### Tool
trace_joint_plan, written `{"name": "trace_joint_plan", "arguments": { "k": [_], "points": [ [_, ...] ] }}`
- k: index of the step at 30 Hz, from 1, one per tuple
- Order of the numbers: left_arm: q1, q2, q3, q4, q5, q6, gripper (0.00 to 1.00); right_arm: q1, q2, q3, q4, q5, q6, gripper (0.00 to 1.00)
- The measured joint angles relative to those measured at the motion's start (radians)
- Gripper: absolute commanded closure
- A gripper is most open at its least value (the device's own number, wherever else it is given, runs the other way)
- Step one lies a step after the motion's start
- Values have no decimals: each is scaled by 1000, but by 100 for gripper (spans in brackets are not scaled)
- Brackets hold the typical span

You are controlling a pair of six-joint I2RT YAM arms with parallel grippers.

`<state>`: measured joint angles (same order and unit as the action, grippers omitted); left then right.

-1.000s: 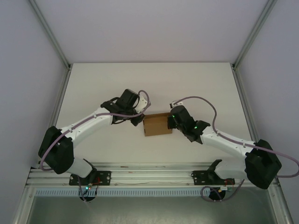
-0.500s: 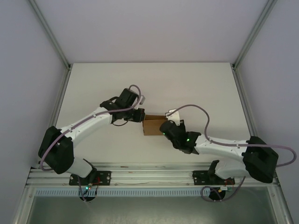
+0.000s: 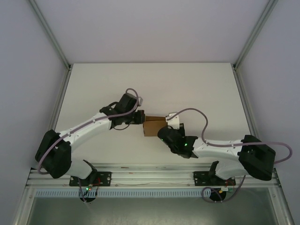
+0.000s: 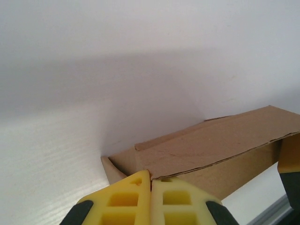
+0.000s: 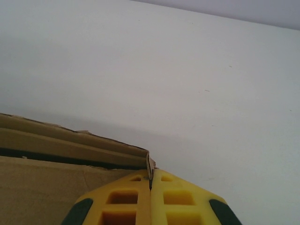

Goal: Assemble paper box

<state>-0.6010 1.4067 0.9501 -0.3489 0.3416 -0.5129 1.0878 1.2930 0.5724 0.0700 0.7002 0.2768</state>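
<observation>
At the centre of the top view, the paper box [image 3: 153,127] lies on the white surface [image 3: 197,84], a small tan cardboard piece with an arm reaching in from either side. Seen from the left wrist, its creased panels run from the lower middle of the frame to the right edge, with a flap folded over the top. From the right wrist, a dark slit shows between its layers at lower left, and what lies inside cannot be made out. The left claw [image 4: 150,174] is clenched, its yellow fingers pressed together with their tips against the box's near edge. The right claw [image 5: 150,177] is clenched on a thin corner of the box, which runs into the seam between its fingers. Pale walls [image 3: 150,28] and aluminium posts [image 3: 49,33] enclose the surface, and a metal rail [image 3: 150,176] crosses the bottom of the frame.
</observation>
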Motion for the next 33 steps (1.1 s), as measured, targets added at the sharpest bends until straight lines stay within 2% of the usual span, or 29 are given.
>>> {"name": "trace_joint_plan", "arguments": {
  "k": [17, 25, 32, 33],
  "points": [
    [-156, -142, -268, 323, -221, -14, 100, 3, -43, -104, 155, 1, -41, 100],
    [-228, -114, -271, 347, -319, -13, 100, 3, -83, -128, 143, -2, -22, 98],
    [-239, -120, -243, 283, -331, -11, 100, 3, -103, -128, 111, -16, -15, 99],
    [-241, -122, -238, 267, -329, -11, 89, 3, -105, -128, 109, -19, -15, 99]
  ]
}}
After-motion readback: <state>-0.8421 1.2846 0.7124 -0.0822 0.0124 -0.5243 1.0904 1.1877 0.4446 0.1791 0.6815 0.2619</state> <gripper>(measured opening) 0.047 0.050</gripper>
